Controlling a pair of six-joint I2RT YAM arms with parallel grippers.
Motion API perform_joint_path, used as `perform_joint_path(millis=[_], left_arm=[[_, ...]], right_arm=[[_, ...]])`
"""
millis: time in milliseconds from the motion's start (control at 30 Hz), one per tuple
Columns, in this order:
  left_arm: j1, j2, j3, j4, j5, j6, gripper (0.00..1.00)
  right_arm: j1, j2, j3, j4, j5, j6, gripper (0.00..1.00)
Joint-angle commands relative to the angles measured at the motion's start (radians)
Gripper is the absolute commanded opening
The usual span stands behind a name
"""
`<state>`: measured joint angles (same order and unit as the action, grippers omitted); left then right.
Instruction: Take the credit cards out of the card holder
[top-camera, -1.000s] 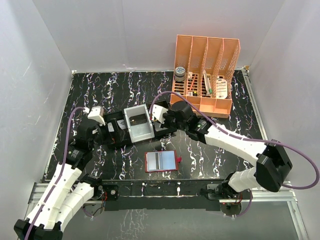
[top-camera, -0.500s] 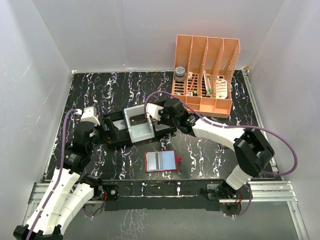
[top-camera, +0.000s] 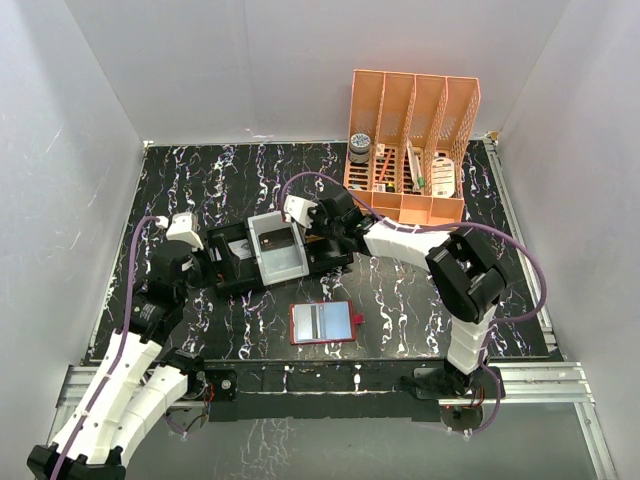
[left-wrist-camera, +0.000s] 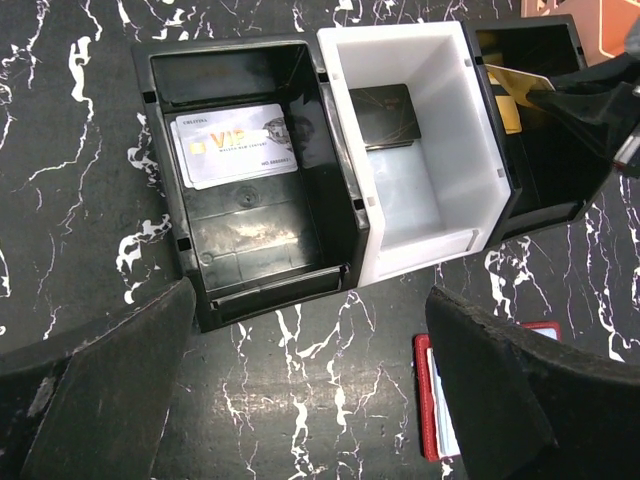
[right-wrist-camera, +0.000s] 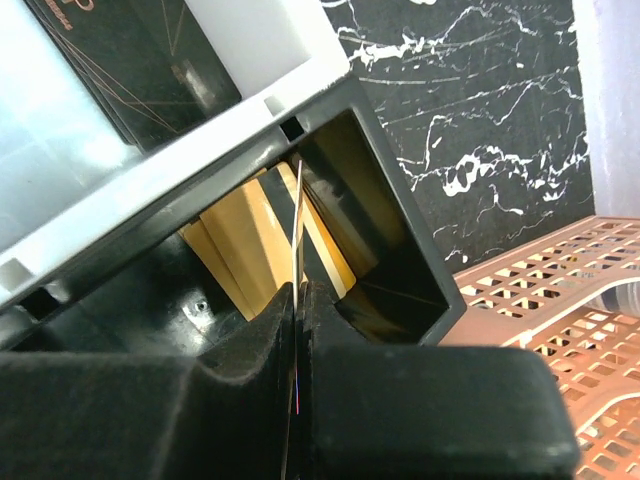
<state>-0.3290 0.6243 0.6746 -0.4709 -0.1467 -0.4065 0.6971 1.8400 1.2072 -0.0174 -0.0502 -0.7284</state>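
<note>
The red card holder (top-camera: 322, 322) lies open on the marble table near the front, and its edge (left-wrist-camera: 428, 395) peeks from behind my left gripper's right finger. My right gripper (right-wrist-camera: 298, 300) is shut on a thin tan credit card (right-wrist-camera: 298, 225), seen edge-on. It holds the card in the right compartment of the black tray (top-camera: 232, 268), where more tan cards (right-wrist-camera: 245, 240) lean. In the left wrist view that held card (left-wrist-camera: 510, 95) shows at the right gripper's (top-camera: 316, 240) tip. My left gripper (left-wrist-camera: 310, 295) hangs open over the tray's near side, empty.
The tray's left compartment holds a white VIP card (left-wrist-camera: 240, 143). Its white insert (left-wrist-camera: 450, 190) holds a black card (left-wrist-camera: 388, 113). An orange slotted organizer (top-camera: 410, 150) with small items stands at the back right. White walls close in three sides.
My right arm has folded in and lowered its gripper to the tray's right compartment, still shut on the card. The left arm has shifted only slightly.
</note>
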Motion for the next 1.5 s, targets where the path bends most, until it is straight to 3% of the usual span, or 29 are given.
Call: perform_joint_path(millis=[0,467,833,1167,1467], left_arm=[[0.005,0.017,0.002,0.02,0.05,0.025,0.99],[0.005,0.045,0.003,0.022,0.064,0.031,0.99],[0.005,0.045,0.003,0.025,0.069,0.032,0.99],[0.005,0.045,0.002,0.028,0.079,0.034,0.99],[0.005,0.028,-0.009,0.057,0.153,0.043,0.99]], right_arm=[[-0.022,0.02,0.064,0.103,-0.027,-0.018,0.0],[-0.016,0.116,0.101,0.04,-0.03,-0.112,0.0],[-0.015,0.098,0.041,0.02,-0.039,-0.138,0.23],[-0.016,0.056,0.011,0.001,-0.069,-0.113,0.31],[-0.06,-0.05,0.023,0.052,-0.198,0.32,0.43]])
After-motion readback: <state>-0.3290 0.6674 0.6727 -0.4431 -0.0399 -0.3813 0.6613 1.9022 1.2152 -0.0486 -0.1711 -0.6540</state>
